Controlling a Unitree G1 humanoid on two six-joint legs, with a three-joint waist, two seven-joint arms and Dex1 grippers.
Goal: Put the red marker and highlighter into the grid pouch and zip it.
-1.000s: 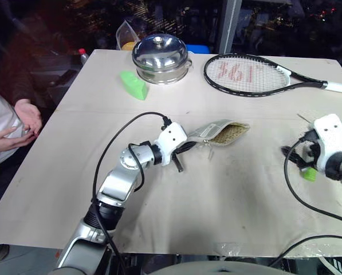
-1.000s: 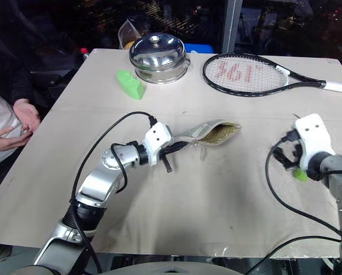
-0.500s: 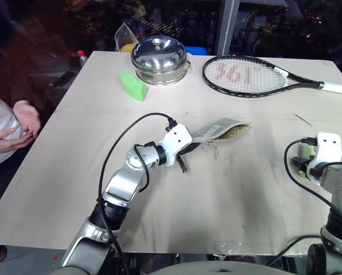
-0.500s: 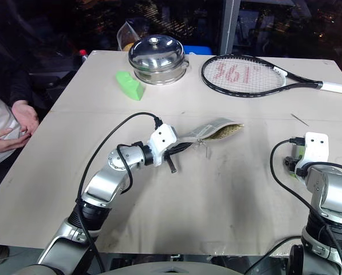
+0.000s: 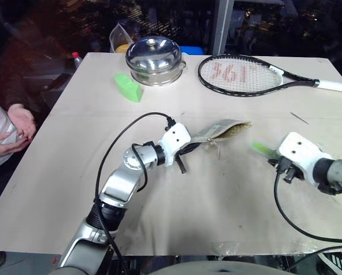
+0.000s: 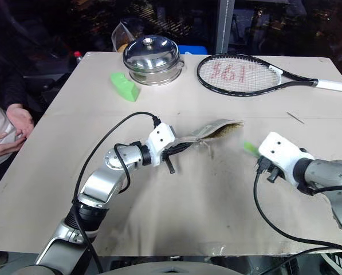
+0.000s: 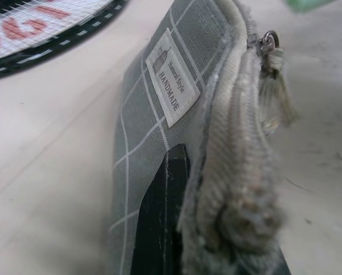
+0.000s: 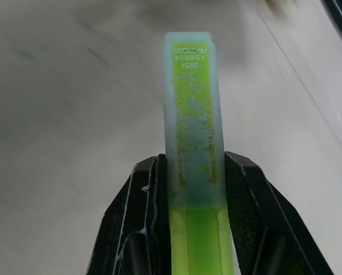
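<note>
Highlighter [image 8: 192, 132], chunky w/ a translucent light-green cap, sits clamped between right gripper's [image 8: 192, 189] black fingers above the desk [image 5: 228, 189], just right of the grid pouch's [image 5: 219, 130] open mouth. Left gripper [image 7: 176, 229] has its fingers pinched shut on the pouch's soft grey-green fabric near the white label, holding it up on edge. Risk, as judged: limp, narrow mouth could sag or fold, so the blunt cap snags the zipper edge and slides off.

head stereo: high, forward-down, shared table [image 5: 228, 195] | wrist views: close along each gripper
</note>
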